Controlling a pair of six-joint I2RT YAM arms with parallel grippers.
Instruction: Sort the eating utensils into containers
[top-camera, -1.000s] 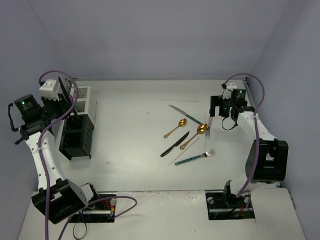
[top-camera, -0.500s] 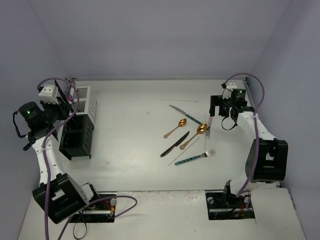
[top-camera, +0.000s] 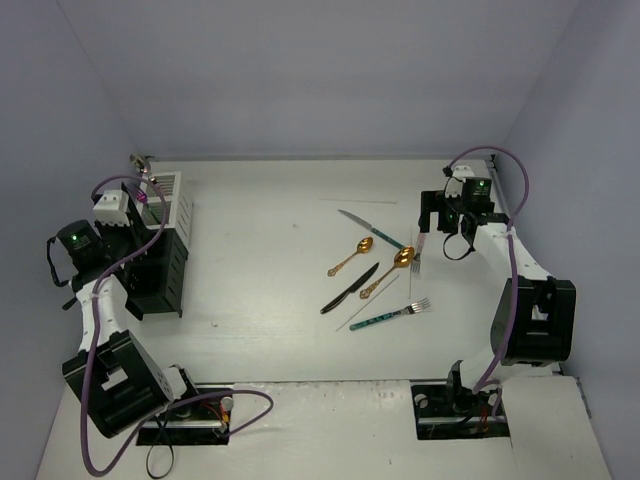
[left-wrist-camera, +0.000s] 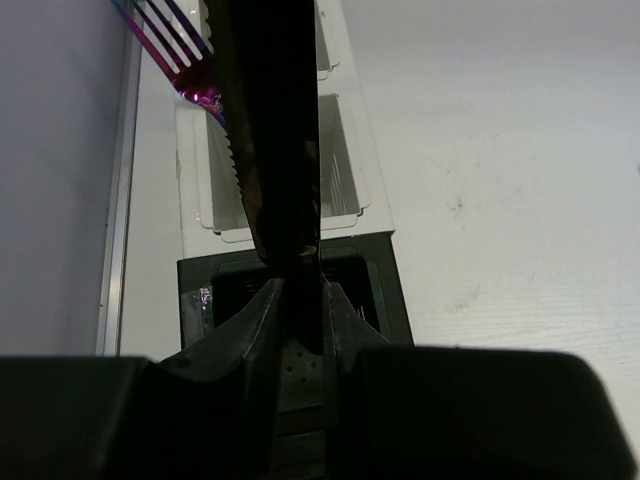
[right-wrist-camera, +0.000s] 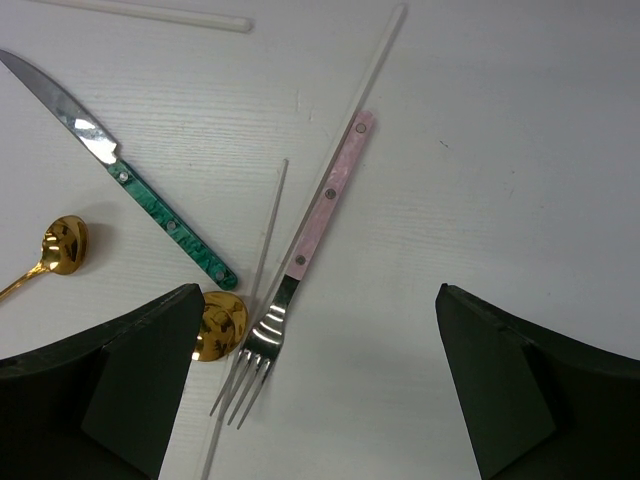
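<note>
**Step in hand: depositing a knife**

The left pincer (left-wrist-camera: 295, 290) is nearly closed and is clamped on a black knife (left-wrist-camera: 270, 130). The knife is gripped at one end, and its serrated edge can be seen in the left wrist view. The knife is held above the containers at the far left of the counter (top-camera: 270, 330). A black container (left-wrist-camera: 295, 275) lies directly below the fingers, and the white container (left-wrist-camera: 340, 170) lies just beyond it. The knife tip runs out of the frame, so it cannot be told whether it has entered a compartment. A purple-tinted fork (left-wrist-camera: 165, 30) is already lodged in the near compartment of the white container.

The right pincer (right-wrist-camera: 318, 330) is spread fully and holds nothing. It hovers over a pink-handled fork (right-wrist-camera: 325, 195), which lies on the counter between the open fingers and is not touched by them.

**Utensils not yet sorted**

Near the pink-handled fork lie a teal-handled knife (right-wrist-camera: 170, 225), two gold spoons (top-camera: 350, 258), a second black knife (top-camera: 350, 288), a teal-handled fork (top-camera: 390, 315) and several thin sticks (right-wrist-camera: 270, 230).

**Next move**

- The held knife should be lined up over one compartment, lowered inside its walls and only then released.
- The right pincer should be lowered squarely over the pink handle. One thin stick lies just beside that handle and could be caught in the grip.
</note>
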